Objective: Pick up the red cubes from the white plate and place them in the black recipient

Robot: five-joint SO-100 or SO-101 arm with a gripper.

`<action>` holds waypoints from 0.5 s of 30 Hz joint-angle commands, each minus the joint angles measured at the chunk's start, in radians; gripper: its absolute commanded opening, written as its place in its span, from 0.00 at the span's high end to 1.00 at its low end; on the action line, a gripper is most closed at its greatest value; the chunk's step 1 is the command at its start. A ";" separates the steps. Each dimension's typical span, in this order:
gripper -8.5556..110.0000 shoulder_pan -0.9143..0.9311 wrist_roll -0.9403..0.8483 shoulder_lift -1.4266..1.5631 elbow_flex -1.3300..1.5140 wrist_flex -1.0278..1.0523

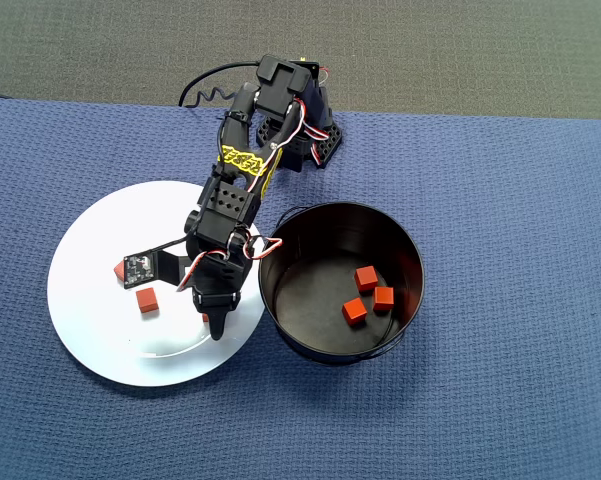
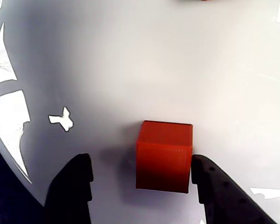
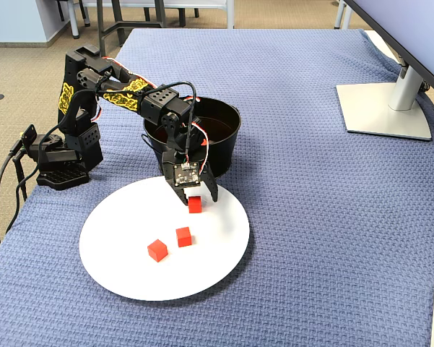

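Observation:
The white plate (image 1: 90, 330) lies left of the black pot (image 1: 410, 255) in the overhead view. Three red cubes (image 1: 366, 294) lie inside the pot. My gripper (image 2: 142, 163) is low over the plate, open, with one red cube (image 2: 164, 156) between its jaws. The right finger (image 2: 214, 191) touches the cube's side and the left finger (image 2: 74, 186) stands apart from it. In the fixed view the gripper (image 3: 195, 196) straddles this cube (image 3: 195, 205) near the pot (image 3: 227, 123). Two more cubes (image 3: 183, 236) (image 3: 157, 250) lie loose on the plate (image 3: 130, 278).
The arm's base (image 3: 58, 170) stands at the table's left edge in the fixed view. A monitor stand (image 3: 386, 108) is at the far right. Blue cloth (image 3: 332, 238) covers the table. The pot's rim almost touches the plate's edge.

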 commanded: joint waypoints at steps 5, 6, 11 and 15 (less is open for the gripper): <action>0.93 -0.014 0.011 0.041 -0.011 -0.026; 0.93 -0.009 0.015 0.048 -0.011 -0.026; 0.93 0.043 0.104 0.160 -0.044 0.026; 0.93 0.080 0.233 0.365 -0.049 0.069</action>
